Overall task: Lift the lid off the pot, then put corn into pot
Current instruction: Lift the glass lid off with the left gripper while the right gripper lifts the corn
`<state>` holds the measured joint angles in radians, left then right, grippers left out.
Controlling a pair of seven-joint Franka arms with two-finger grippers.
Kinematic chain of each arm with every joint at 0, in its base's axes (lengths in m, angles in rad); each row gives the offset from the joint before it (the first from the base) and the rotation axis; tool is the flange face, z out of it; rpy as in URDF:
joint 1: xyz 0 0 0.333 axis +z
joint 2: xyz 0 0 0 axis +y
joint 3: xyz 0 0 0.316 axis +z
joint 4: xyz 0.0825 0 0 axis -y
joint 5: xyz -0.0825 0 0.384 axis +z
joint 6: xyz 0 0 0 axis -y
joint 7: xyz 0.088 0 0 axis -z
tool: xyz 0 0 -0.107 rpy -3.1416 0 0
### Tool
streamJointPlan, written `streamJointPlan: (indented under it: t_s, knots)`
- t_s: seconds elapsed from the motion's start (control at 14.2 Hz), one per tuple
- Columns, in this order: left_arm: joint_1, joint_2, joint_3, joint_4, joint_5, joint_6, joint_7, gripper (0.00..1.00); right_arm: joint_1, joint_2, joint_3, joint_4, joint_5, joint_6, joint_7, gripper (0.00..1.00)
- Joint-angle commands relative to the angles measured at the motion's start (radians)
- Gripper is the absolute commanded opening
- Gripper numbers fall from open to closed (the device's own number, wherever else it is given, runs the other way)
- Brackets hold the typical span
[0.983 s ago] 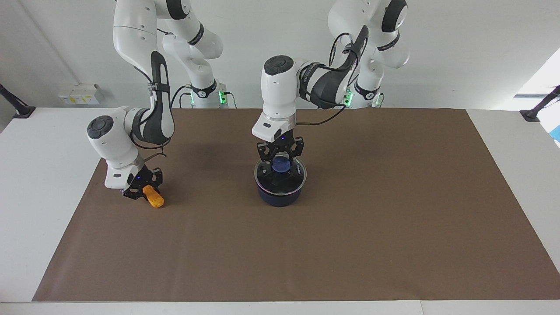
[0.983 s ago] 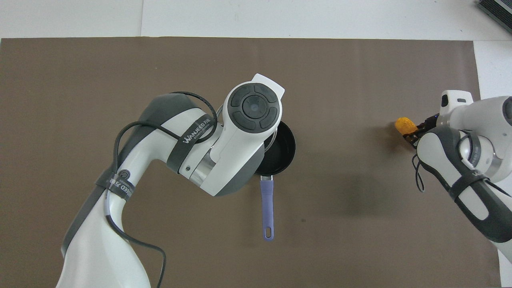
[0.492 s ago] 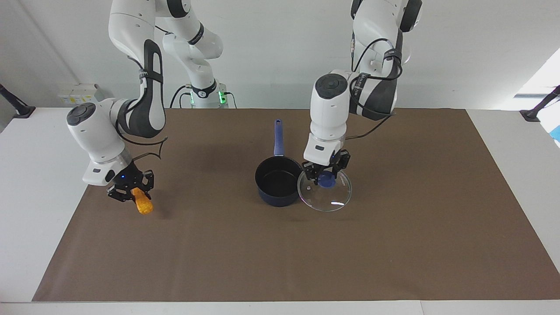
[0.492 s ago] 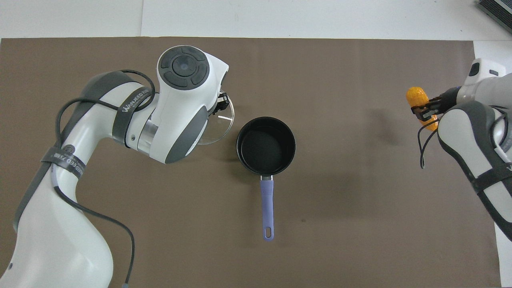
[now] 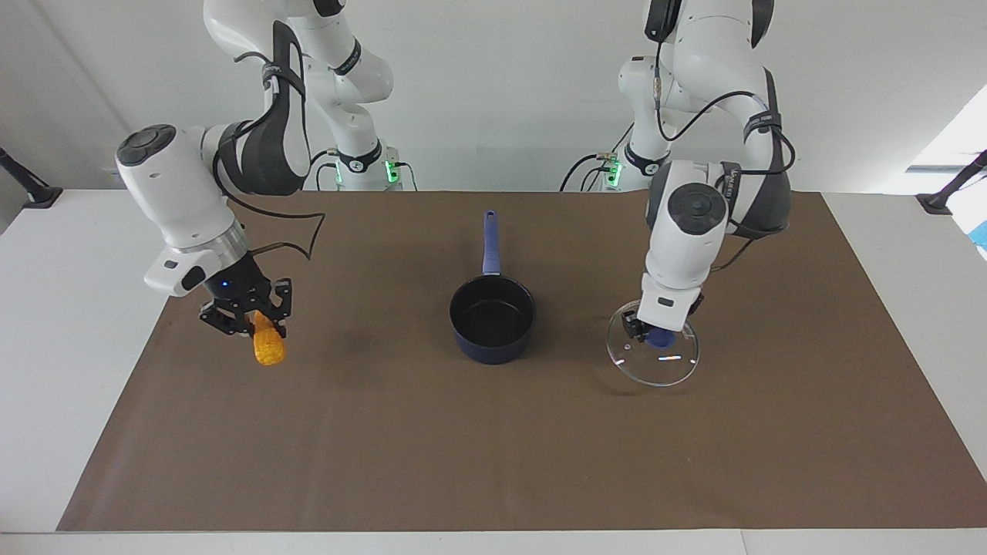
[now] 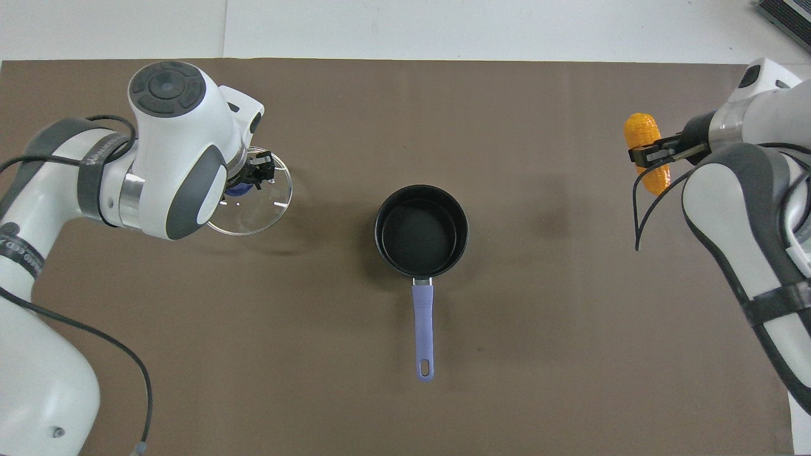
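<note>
The navy pot (image 5: 492, 321) stands open at the mat's middle, its black inside bare (image 6: 421, 229), its long blue handle (image 6: 423, 329) pointing toward the robots. My left gripper (image 5: 655, 333) is shut on the blue knob of the glass lid (image 5: 654, 361) and holds it tilted just above the mat, toward the left arm's end. The lid also shows in the overhead view (image 6: 253, 206) beside the left gripper (image 6: 247, 183). My right gripper (image 5: 247, 314) is shut on the orange-yellow corn (image 5: 268, 347), held up over the mat toward the right arm's end (image 6: 646, 152).
The brown mat (image 5: 493, 447) covers the table. A white box (image 5: 143, 166) is on the white wall behind the table near the right arm's base. Black stands (image 5: 948, 189) are at both table corners near the robots.
My left gripper lifted the lid off the pot and carried it sideways toward the left arm's end, lowering it. My right gripper raised the corn off the mat.
</note>
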<state>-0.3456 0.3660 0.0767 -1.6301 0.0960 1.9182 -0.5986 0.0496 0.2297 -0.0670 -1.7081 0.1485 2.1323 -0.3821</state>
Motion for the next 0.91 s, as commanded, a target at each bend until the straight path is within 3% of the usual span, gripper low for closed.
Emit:
streamJointPlan:
  t_s: [0.0,0.21,0.56,0.84]
  knots:
    - [0.066,-0.071,-0.014,-0.108,0.021,0.048,0.052,0.0,0.073,0.002,0.0,0.022,-0.065,-0.029,0.168,0.0]
    - [0.141,-0.116,-0.011,-0.215,0.022,0.146,0.149,0.0,0.176,-0.01,0.004,0.021,-0.127,-0.044,0.392,0.0]
    - [0.255,-0.191,-0.011,-0.388,0.022,0.301,0.302,0.0,0.308,0.008,0.004,0.042,-0.116,-0.091,0.642,0.0]
    - [0.281,-0.272,-0.011,-0.566,0.022,0.459,0.319,0.0,0.401,0.173,0.004,0.283,-0.125,-0.19,0.859,0.0]
